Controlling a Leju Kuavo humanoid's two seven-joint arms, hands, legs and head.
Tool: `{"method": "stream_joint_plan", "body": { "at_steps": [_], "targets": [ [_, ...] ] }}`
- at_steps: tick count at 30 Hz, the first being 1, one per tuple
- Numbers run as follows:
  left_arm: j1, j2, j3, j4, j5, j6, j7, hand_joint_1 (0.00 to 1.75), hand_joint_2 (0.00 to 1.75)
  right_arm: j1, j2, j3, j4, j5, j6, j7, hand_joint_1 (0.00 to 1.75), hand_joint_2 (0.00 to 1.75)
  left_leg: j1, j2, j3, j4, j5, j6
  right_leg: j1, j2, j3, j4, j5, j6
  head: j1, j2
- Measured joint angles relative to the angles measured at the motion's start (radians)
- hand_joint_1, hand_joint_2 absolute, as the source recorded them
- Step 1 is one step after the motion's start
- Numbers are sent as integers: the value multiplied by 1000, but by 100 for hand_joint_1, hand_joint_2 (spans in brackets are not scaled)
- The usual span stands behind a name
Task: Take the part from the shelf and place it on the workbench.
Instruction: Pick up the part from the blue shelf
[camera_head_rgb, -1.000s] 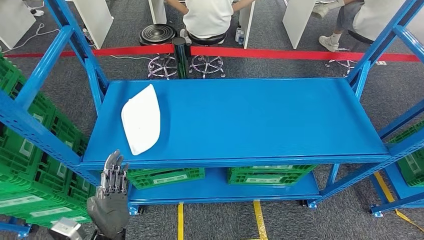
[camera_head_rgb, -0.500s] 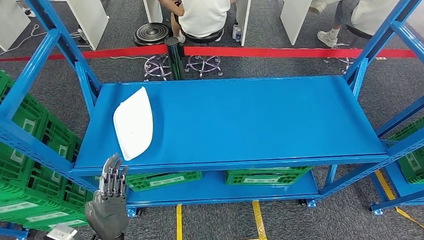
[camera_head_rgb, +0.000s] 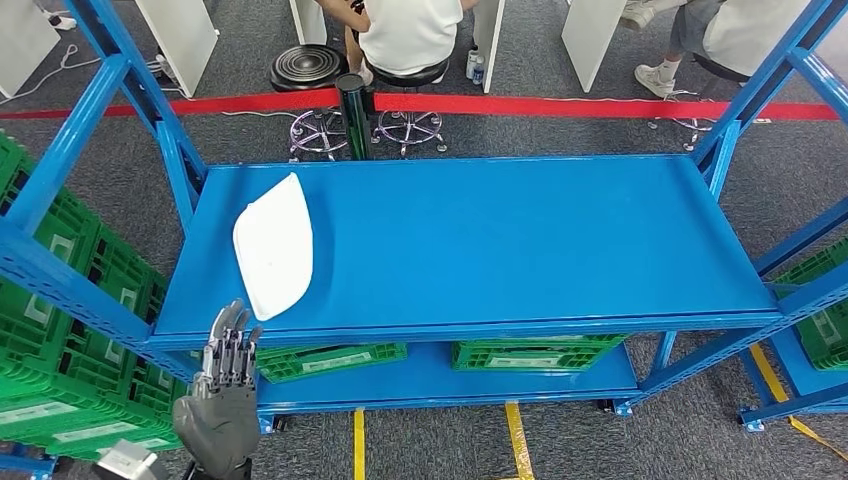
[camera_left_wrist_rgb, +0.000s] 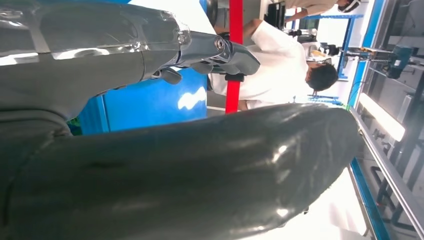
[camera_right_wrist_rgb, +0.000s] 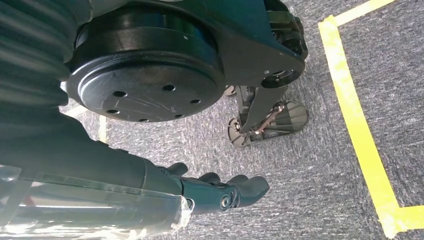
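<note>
My left hand (camera_head_rgb: 222, 400), released and holding nothing, sits below the shelf (camera_head_rgb: 480, 250) edge; the white part (camera_head_rgb: 273, 246) (flat) lies just beyond.

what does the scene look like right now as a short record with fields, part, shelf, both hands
part: white part lying flat at the left end of the shelf's top deck
shelf: blue shelf, green crates on the lower level
left hand: left hand below the front edge, fingers apart, holding nothing
right hand: right hand hanging over the carpet, holding nothing

White part (camera_head_rgb: 273, 247) on blue shelf (camera_head_rgb: 520, 240)
</note>
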Motion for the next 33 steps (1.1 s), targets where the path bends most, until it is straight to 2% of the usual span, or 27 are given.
{"method": "stream_joint_plan", "body": {
  "at_steps": [6,14,22,33],
  "targets": [
    [-8,-5,0,2,-6,-32,0,0,0,0,0,0,0,-6,0,-9,0,175,-4,-2,3,-13,5,1,-4,0,0,-11,4,4,1,0],
    [-40,-41,0,21,-24,-92,0,0,0,0,-7,-1,0,-14,-3,-18,0,175,-4,-3,6,-20,5,1,-4,0,0,-12,2,3,-1,0],
    [-50,-64,0,42,-29,-109,0,0,0,0,-14,-1,1,-20,-3,-33,0,175,-4,-3,7,-21,5,1,-4,0,2,-12,2,3,-1,0],
    [-49,-70,0,50,-36,-123,0,0,0,0,-13,-1,0,6,-1,-33,0,175,-5,-2,14,-21,5,1,-5,0,12,-16,2,3,0,0]
  ]
}}
